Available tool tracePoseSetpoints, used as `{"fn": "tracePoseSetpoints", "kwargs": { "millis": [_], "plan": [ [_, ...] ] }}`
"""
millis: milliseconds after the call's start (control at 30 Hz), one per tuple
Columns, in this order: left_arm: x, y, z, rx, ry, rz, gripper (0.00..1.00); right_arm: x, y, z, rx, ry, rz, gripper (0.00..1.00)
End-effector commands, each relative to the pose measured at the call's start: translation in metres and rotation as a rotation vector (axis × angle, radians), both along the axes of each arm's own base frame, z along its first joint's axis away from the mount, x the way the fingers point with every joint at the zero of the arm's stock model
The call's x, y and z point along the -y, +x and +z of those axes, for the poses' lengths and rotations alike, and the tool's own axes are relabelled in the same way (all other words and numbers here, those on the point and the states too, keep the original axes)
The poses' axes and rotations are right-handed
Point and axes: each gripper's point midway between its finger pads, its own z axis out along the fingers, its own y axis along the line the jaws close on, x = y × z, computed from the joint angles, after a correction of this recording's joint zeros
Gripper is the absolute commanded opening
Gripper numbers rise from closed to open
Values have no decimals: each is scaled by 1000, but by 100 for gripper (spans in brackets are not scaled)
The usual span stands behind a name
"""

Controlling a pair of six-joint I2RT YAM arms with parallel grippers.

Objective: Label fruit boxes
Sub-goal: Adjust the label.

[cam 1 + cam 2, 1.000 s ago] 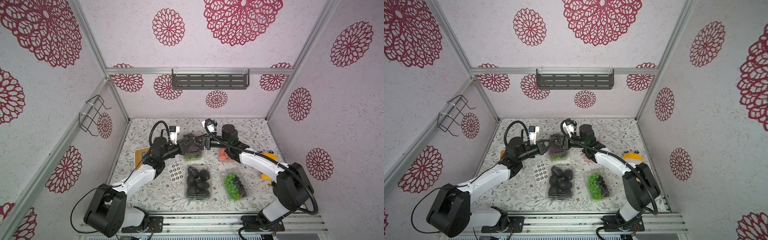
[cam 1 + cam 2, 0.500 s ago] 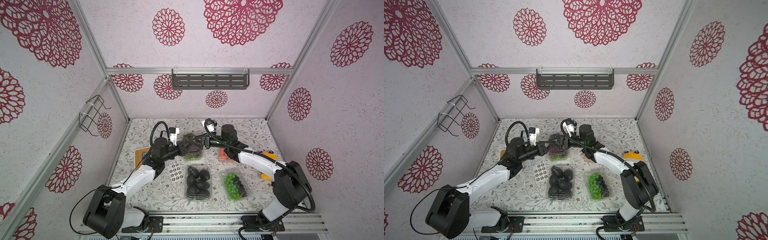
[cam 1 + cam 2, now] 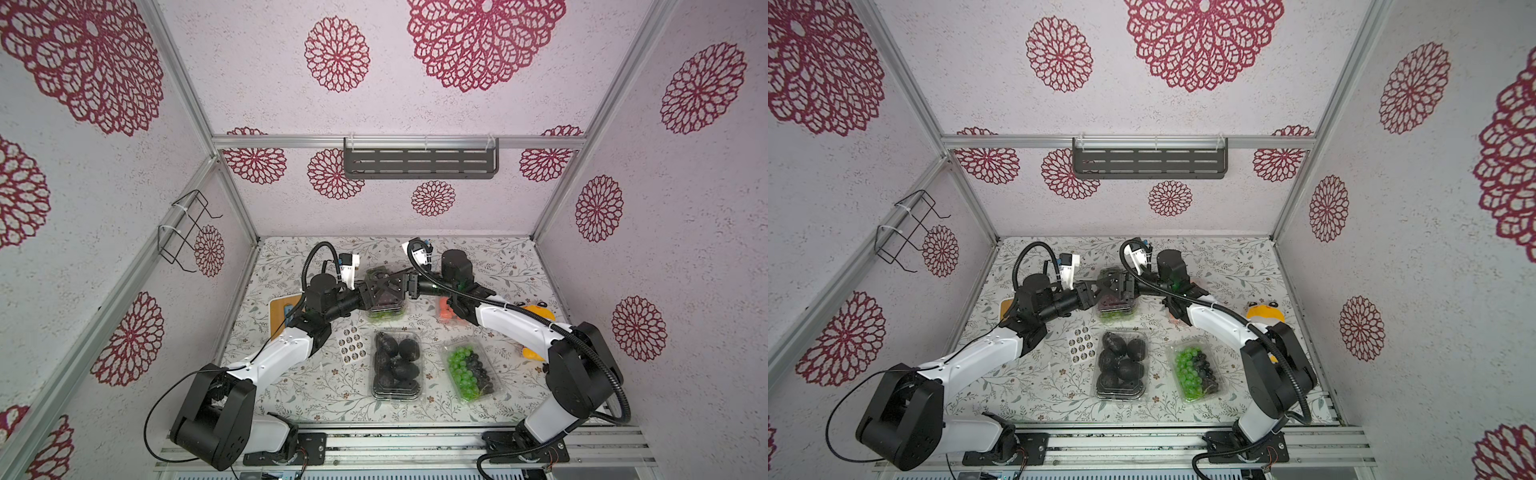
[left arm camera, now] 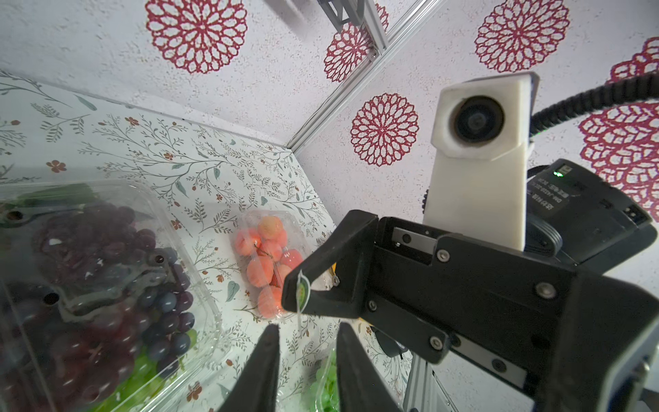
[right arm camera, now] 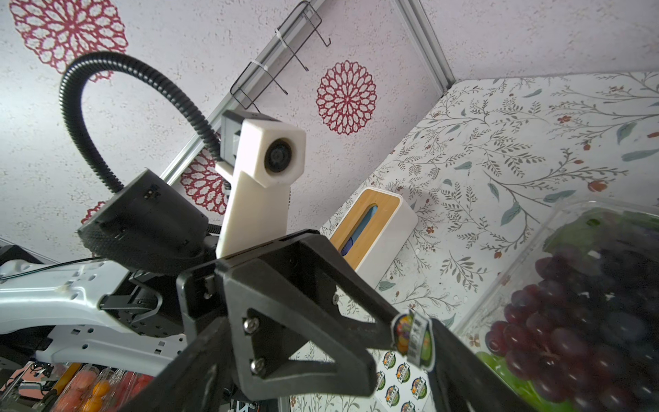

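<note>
Left wrist view: round sticker [image 4: 302,293] stuck on one tip of the wide-spread right gripper [image 3: 1119,286], left gripper [image 4: 308,330] narrowly parted beside it, purple grape box [image 4: 107,278] close beneath; advisable to press the sticker flat onto the lid, then draw away sideways.

Peach-like fruit box [image 3: 445,311] half hidden behind right arm [image 3: 507,322]; yellow toy [image 3: 540,311] too. Sticker sheet [image 3: 352,344] print too small to read. Grape box [image 4: 107,267] cut by left wrist view's edge.
</note>
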Motion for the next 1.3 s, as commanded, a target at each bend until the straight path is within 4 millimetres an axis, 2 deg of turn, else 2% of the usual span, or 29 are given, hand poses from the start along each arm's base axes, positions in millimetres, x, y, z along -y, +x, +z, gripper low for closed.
{"fn": "tracePoseSetpoints", "kwargs": {
  "millis": [0,67,200,267,567,667,800,867,933,1067,1167,1267],
  "plan": [
    [2,5,16,45,-21,7,21,-3,-4,18,62,20,19,86],
    [1,5,17,47,-19,11,14,-2,-4,18,64,19,16,86],
    [1,5,15,39,-7,11,12,-4,-5,17,64,14,21,85],
    [2,5,15,37,-8,6,1,-5,-5,16,63,13,22,85],
    [4,-2,18,37,-37,-21,0,-5,2,12,63,2,-9,86],
    [4,-6,22,40,-49,-39,0,0,10,10,61,1,-45,87],
    [-1,-3,15,23,-21,-3,0,9,22,7,61,-10,-109,88],
    [-10,7,2,-8,32,69,0,16,28,5,66,-23,-148,89],
    [-19,23,-24,-93,126,143,0,26,37,1,74,-59,-216,88],
    [-8,43,-57,-212,144,125,0,44,47,-7,111,-166,-323,84],
    [-5,58,-74,-253,172,142,0,50,48,-11,132,-227,-337,73],
    [-2,70,-91,-306,205,154,0,48,52,-23,110,-303,-315,53]
  ]
}}
